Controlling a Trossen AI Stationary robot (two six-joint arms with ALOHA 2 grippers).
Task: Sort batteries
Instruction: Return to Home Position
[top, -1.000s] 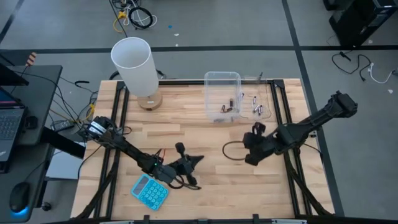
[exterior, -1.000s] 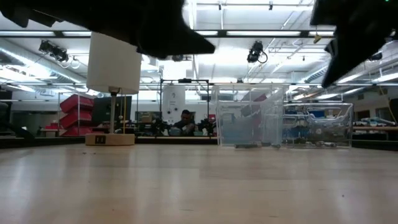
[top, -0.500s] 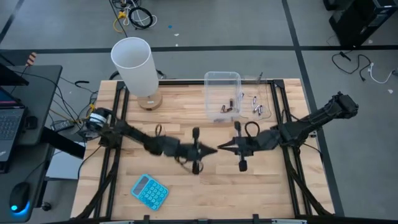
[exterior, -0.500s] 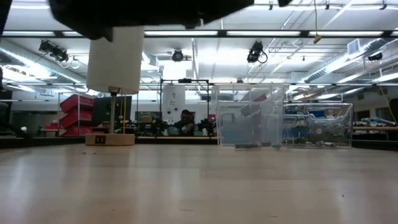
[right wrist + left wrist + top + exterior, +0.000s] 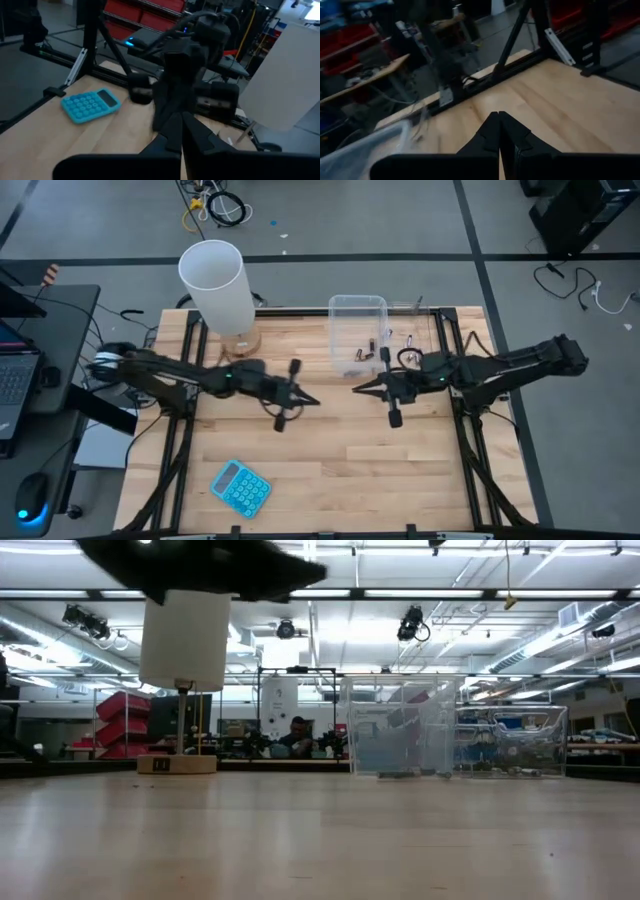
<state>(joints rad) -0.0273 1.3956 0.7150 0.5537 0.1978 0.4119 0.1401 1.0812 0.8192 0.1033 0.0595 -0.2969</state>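
Worryingly, my left fingers (image 5: 310,399) and right fingers (image 5: 360,389), both pinched together, point at each other nearby; careless retracting could clash them.

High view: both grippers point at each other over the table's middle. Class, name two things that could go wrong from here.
1. The left gripper and right gripper, both shut, face tip to tip with a small gap. A swing inward might make them collide.
2. The right arm lies close beside the clear bin holding silver batteries. If it moves, it might nudge the bin.
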